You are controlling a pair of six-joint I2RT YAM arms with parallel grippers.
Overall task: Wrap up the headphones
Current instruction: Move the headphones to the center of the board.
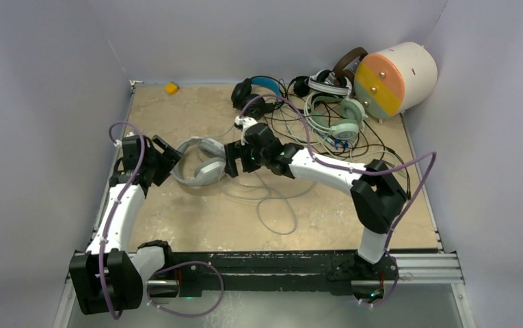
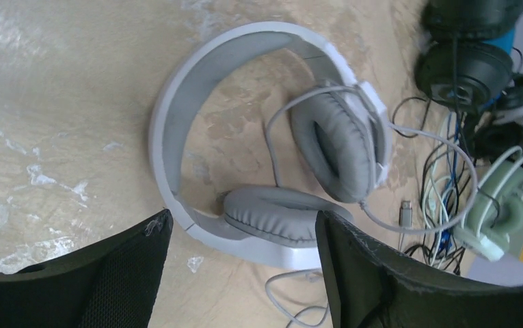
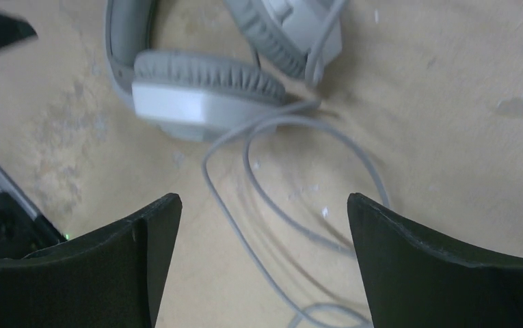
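**White-grey headset lies flat between the two sets of jaws; neither grips it**

Subject: the white-grey headset [image 2: 169, 137] lies flat on the counter [image 1: 176, 219]. Its band is white outside and grey inside. The two grey padded ear cups [image 2: 333, 143] are turned in toward each other. Its thin grey cable [image 2: 270, 140] leaves one cup and trails loose in loops, unwound.

Left jaws: apart and holding nothing. They stand at the band side of the headset, with the nearer ear cup just past the tips, between them.

Right jaws: wide apart and holding nothing. They stand at the cup side. One cup lies ahead, toward one jaw, and cable loops run across the counter between the tips. Whether the tips touch the cable cannot be told.

Beyond the right jaws, well apart from them, four more headsets sit in a heap with tangled cables: mint-green [image 1: 344, 116], black with a blue band [image 1: 265, 85], black-and-white [image 1: 327, 82] and brown [image 1: 347, 58]. A cream cylinder [image 1: 398, 68] lies just beside that heap. A small yellow block [image 1: 171, 87] sits far beyond the left jaws.
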